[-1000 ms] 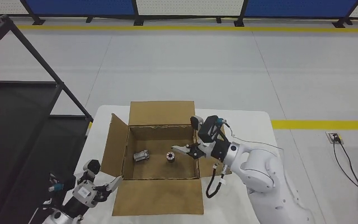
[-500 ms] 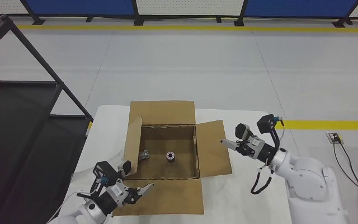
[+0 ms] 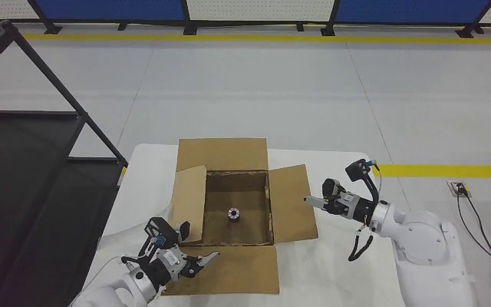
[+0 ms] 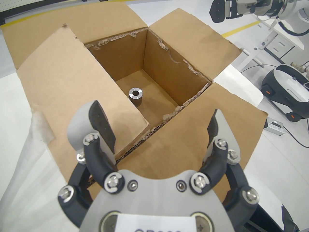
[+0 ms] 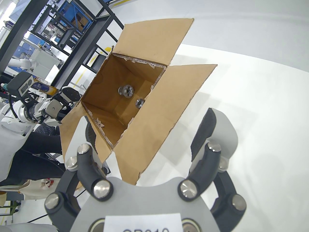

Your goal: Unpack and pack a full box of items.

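An open cardboard box stands mid-table with its flaps spread. The flap on one side leans inward over the opening. On the box floor stands a small metal cylinder, and a flanged metal part with holes lies beside it. My left gripper hovers open and empty over the front flap, just short of the leaning flap's edge. Over the table past the opposite side flap, my right gripper is open and empty, pointing at the box.
The white table has bare room on the far side of the box from the leaning flap. A black metal rack stands off the table's edge on the leaning flap's side. Grey floor lies beyond the back flap.
My right gripper has pulled out of the box to the table beside it. The side flap has swung inward, covering the flanged part from above. My left gripper moved along the front flap.
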